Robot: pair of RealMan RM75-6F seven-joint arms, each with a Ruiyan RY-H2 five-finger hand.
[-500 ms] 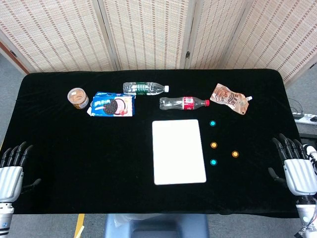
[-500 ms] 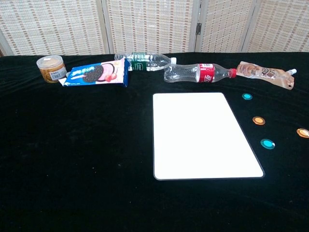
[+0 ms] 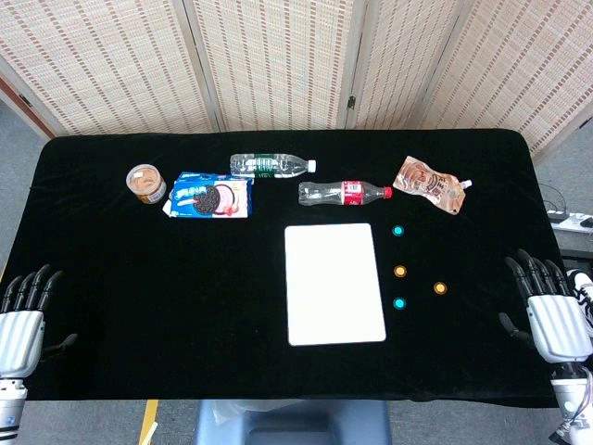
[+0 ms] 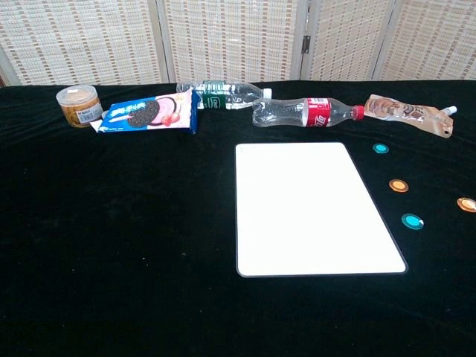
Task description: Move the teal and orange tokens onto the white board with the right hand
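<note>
Right hand (image 3: pixel 554 311) empty, fingers spread, at table's right near edge; left hand (image 3: pixel 22 315) likewise at left. Two teal tokens (image 3: pixel 398 231) (image 3: pixel 400 302) and two orange tokens (image 3: pixel 400 271) (image 3: pixel 440 287) lie right of the white board (image 3: pixel 334 283), off it.

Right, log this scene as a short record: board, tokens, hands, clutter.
board: white board flat on the black table, nothing on it
teal tokens: two, on the table right of the board
orange tokens: two, same side, off the board
right hand: open, at the table's right edge, holding nothing
left hand: open, at the left edge
clutter: two bottles, cookie pack, jar, pouch along the back
</note>
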